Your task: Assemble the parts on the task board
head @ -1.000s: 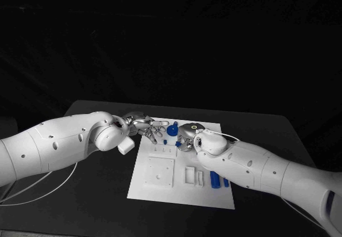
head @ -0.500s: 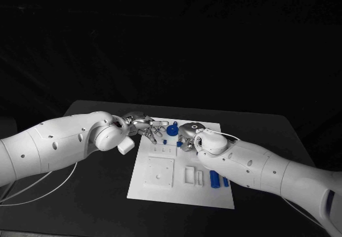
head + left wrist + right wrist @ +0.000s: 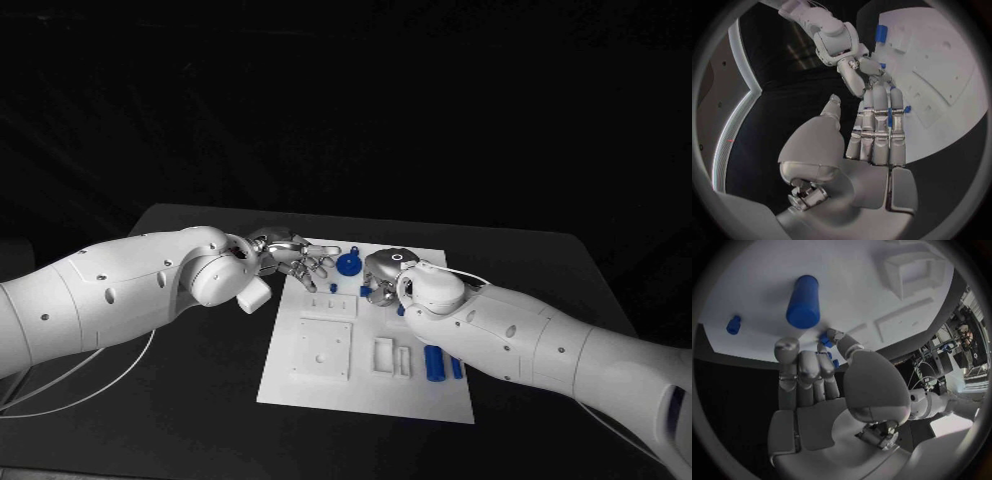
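White flat task board [image 3: 368,350], head view: I note my right hand [image 3: 382,285] has shifted slightly, pinching a small blue part [image 3: 369,292]. Left wrist view: left hand [image 3: 873,135] spread, empty, beside it. Right wrist view: insertion likely imminent; blue cylinder [image 3: 803,302] beyond fingertips.

White task board [image 3: 325,375] on a black table [image 3: 173,400], small blue parts [image 3: 434,361], silver hands [image 3: 296,260] on white arms [image 3: 101,300].

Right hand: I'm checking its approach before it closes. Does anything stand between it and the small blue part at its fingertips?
Nothing visible does. The right hand has its fingertips right at the small blue part on the task board, with no other piece between them.
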